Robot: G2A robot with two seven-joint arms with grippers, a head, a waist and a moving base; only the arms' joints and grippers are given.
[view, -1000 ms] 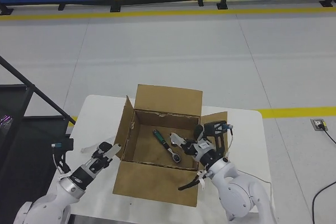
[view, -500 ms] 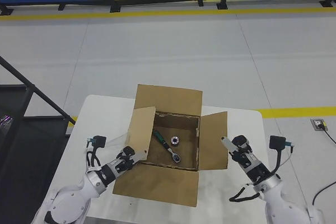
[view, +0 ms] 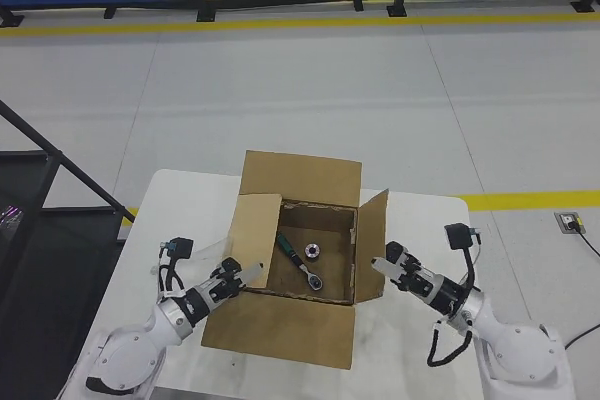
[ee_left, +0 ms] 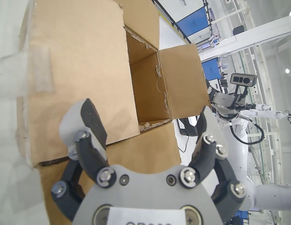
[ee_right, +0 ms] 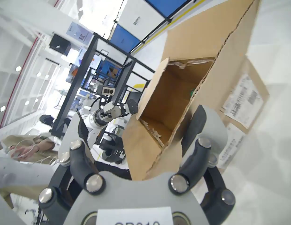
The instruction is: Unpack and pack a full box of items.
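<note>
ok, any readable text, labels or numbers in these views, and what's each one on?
No text reads in full.
On the left gripper base, a sticker: cut off by the frame edge.
On the right gripper base, a second sticker: cut off likewise.
On the box side, shipping labels: too blurred.
In the room behind, wall signs: too small.

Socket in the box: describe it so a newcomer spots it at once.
An open cardboard box stands on the white table. On its floor lies a long wrench with a green handle. The socket is the small round metal ring beside it.
</note>
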